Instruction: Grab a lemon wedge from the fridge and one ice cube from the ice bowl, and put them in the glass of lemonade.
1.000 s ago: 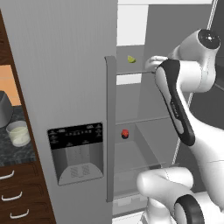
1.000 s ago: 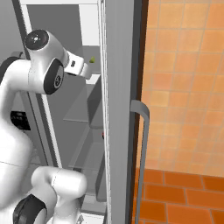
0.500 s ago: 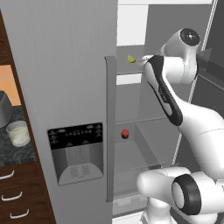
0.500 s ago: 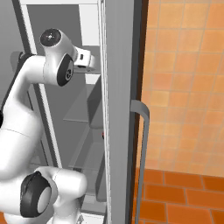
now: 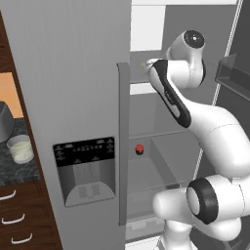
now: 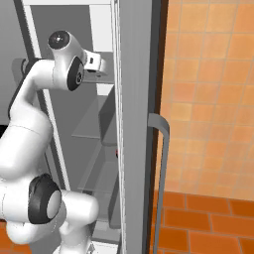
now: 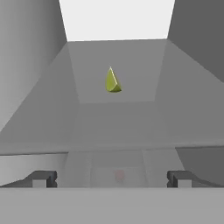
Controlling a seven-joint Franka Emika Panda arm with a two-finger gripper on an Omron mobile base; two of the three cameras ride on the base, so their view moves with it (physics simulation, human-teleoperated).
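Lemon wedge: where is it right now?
In the hand view the lemon wedge lies alone on an upper fridge shelf, straight ahead of the open gripper, not yet reached.

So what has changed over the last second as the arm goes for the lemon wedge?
The arm has swung up and in toward the fridge's upper shelf, hiding the lemon wedge in the left base view. The gripper is open, short of the wedge, holding nothing. The wedge, the small red item lower down and the glass of lemonade stayed put.
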